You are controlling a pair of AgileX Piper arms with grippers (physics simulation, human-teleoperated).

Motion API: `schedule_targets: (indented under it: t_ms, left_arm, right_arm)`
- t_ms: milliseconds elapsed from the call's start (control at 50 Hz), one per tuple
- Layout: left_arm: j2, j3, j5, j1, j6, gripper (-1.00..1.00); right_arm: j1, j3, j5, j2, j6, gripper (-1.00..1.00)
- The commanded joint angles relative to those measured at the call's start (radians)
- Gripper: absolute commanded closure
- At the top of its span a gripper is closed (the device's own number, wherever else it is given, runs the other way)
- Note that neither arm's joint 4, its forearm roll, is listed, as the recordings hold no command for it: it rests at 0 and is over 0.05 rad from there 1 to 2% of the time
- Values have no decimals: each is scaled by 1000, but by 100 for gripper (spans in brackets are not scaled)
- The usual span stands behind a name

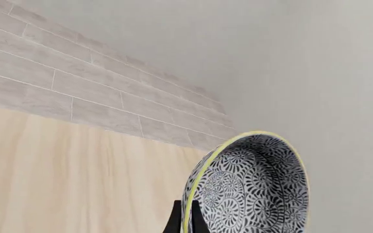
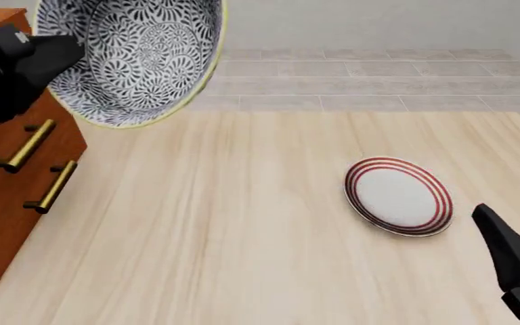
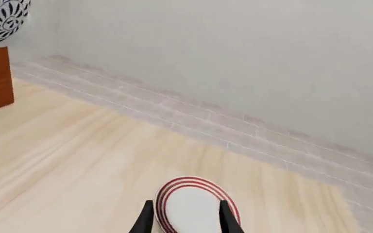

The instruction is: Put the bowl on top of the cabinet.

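Right pincer (image 3: 186, 218): fingers parted, empty, idle low over surface (image 2: 242, 237) near plate (image 2: 397, 196). Left pincer (image 1: 185, 221): clamped on bowl (image 2: 133, 47) rim, bowl tilted, raised high beside cabinet (image 2: 11, 183) top, likely to clear edge before placement.

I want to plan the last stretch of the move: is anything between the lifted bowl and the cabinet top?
Nothing visible. The bowl hangs tilted beside the cabinet, held by the left gripper; most of the cabinet top is out of frame.

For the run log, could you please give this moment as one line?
left pincer: shut on bowl, lifted, tilted | cabinet: top bare | right pincer: open, idle
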Motion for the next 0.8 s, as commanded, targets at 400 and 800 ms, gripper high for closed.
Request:
schedule_targets:
  t_ms: [400,800]
  left_arm:
    - [-248,174,-84,129,-17,100]
    - [-297,269,-145,163,-25,100]
  right_arm:
    - [-209,152,-59,-84,186,-100]
    - [-209,168,-118,-85,227,-100]
